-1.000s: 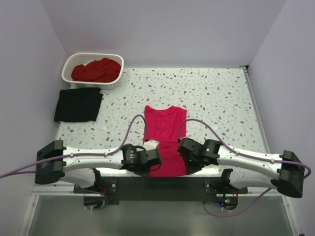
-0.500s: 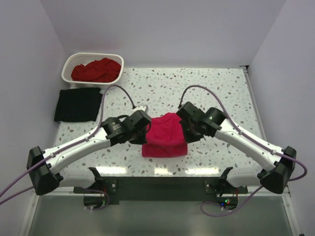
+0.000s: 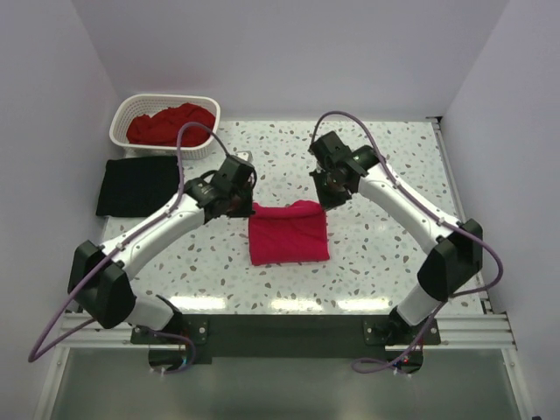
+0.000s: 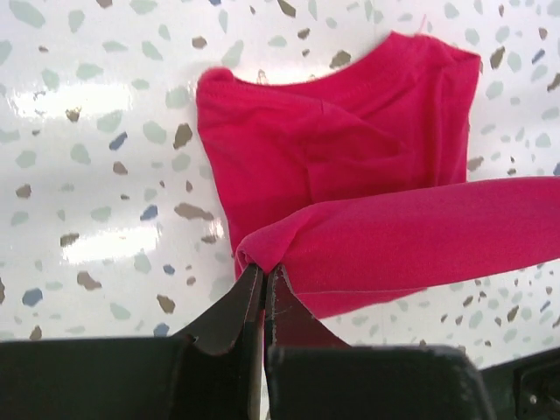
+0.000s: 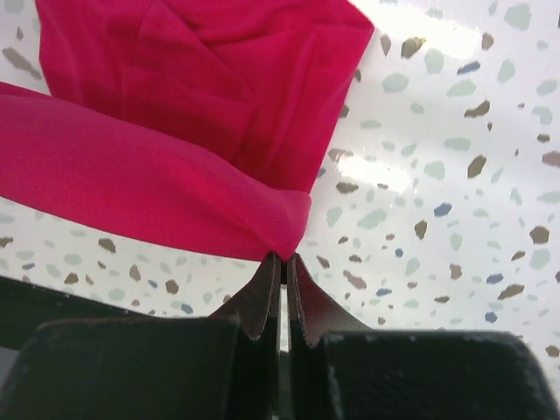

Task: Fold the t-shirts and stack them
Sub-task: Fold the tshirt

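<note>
Left pincer (image 4: 262, 271) and right pincer (image 5: 282, 258) each clamped on a corner of the bright pinkish-red soft fabric t-shirt (image 3: 289, 236); lower both level onto the cloth beneath them

Both arms stretch away from their bases toward the far side, elbows bowed outward and wrists turned in toward each other. The left hand (image 3: 245, 206) pinches the far left corner of the pinkish-red t-shirt (image 3: 289, 234), fingers pressed together. The right hand (image 3: 322, 201) likewise clamps the far right corner.
</note>
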You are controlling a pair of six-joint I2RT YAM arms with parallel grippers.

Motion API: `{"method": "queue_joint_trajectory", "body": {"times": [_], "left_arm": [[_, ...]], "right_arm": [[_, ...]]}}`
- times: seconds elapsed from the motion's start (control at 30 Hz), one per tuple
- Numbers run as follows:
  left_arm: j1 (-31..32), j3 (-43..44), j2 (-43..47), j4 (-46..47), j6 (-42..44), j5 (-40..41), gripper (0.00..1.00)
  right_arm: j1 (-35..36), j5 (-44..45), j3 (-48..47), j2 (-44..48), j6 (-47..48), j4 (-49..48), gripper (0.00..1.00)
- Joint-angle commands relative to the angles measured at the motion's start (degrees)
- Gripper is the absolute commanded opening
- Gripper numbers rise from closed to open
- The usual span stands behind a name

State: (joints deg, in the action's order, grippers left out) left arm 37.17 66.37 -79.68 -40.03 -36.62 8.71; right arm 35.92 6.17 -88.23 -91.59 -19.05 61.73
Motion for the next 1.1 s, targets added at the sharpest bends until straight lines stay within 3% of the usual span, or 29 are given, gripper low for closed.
{"method": "queue_joint_trajectory", "body": {"times": [0.0, 0.43, 1.07], "left_arm": [[-3.1, 2.9, -4.1, 6.2, 3.7, -1.2, 0.00], [-8.3, 3.0, -18.1, 19.5, 5.2, -3.4, 0.00], [-7.9, -3.3, -12.3, 26.9, 6.5, -8.4, 0.00]], "right_arm": [[-2.8, -2.1, -3.7, -3.7, 4.1, -5.5, 0.00], [-8.9, -4.0, -2.1, -17.2, 2.9, -16.6, 0.00], [-9.1, 3.7, 11.6, -2.5, -2.5, -20.6, 0.00]]}}
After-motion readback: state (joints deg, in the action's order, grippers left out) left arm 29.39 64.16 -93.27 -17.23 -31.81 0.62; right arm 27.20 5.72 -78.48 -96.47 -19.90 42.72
